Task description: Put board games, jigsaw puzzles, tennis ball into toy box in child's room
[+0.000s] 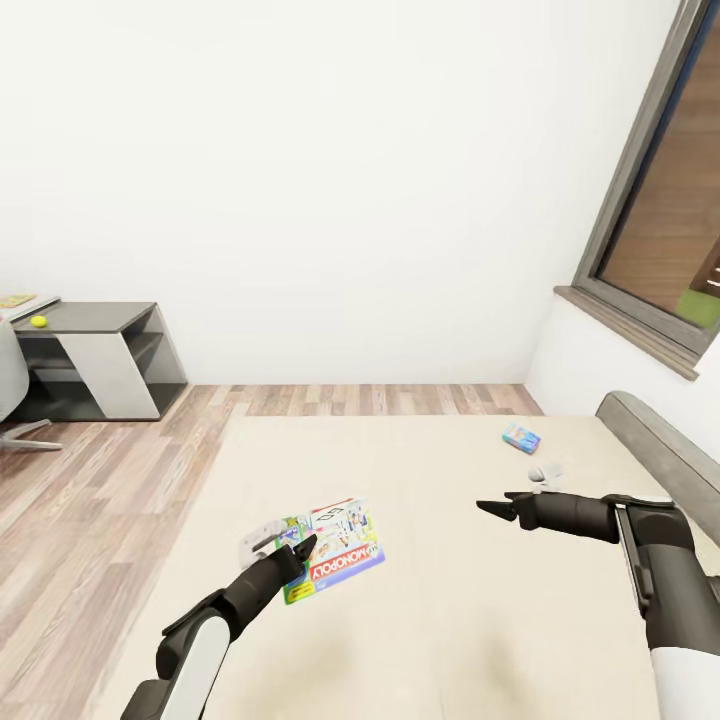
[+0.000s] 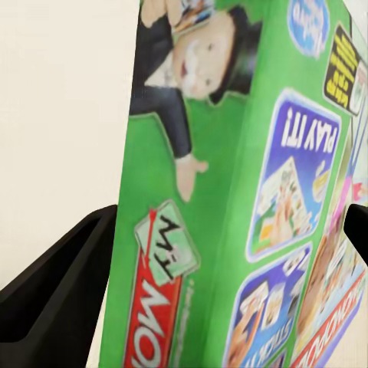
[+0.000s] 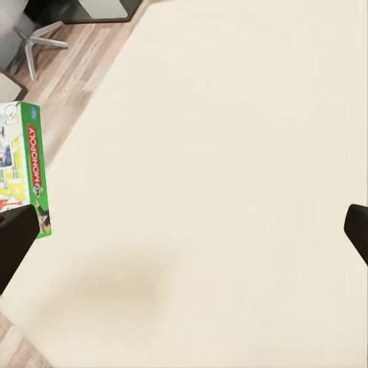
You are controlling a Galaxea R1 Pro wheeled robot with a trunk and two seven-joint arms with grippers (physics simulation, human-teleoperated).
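Head view: one board game counted on bed. Monopoly box is held in left claw above bed; teal-blue box lies well apart, toward window. One tennis ball seen on table. Left wrist view: left claw spread, fingers gripping Monopoly box. Right wrist view: right claw released, above bare bed.

Both arms are matte black toward the wrists with white shells further back. The left gripper and right gripper have pointy black fingers, chunky and wedge-shaped up close.
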